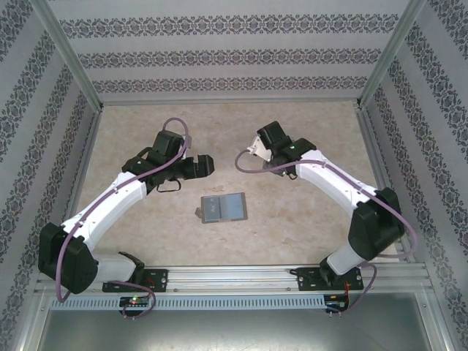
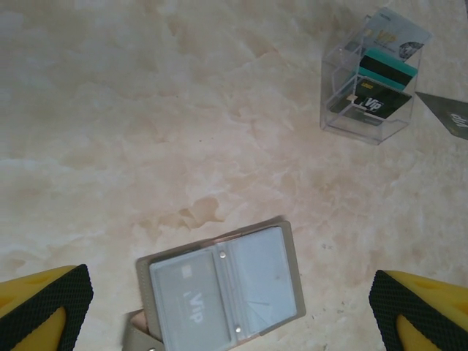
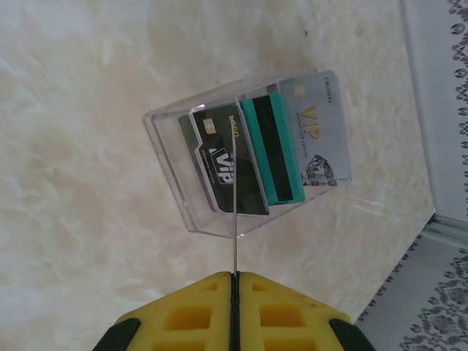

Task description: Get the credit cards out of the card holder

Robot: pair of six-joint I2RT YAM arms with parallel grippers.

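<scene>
The card holder (image 1: 223, 208) lies open and flat on the table between the two arms. In the left wrist view the card holder (image 2: 219, 285) shows a grey VIP credit card (image 2: 186, 303) behind the plastic of its left half. My left gripper (image 2: 230, 296) hovers above it, open wide, with one fingertip (image 2: 51, 300) on each side and nothing between them. My right gripper (image 3: 235, 276) is shut on a thin credit card (image 3: 235, 219) seen edge-on, held over a clear plastic case (image 3: 172, 157).
The clear case (image 2: 365, 80) stands at the back right with a black VIP card (image 3: 219, 161), a teal card (image 3: 274, 150) and a silver VIP card (image 3: 318, 128) upright in it. Patterned walls and a metal frame (image 1: 88, 102) enclose the table.
</scene>
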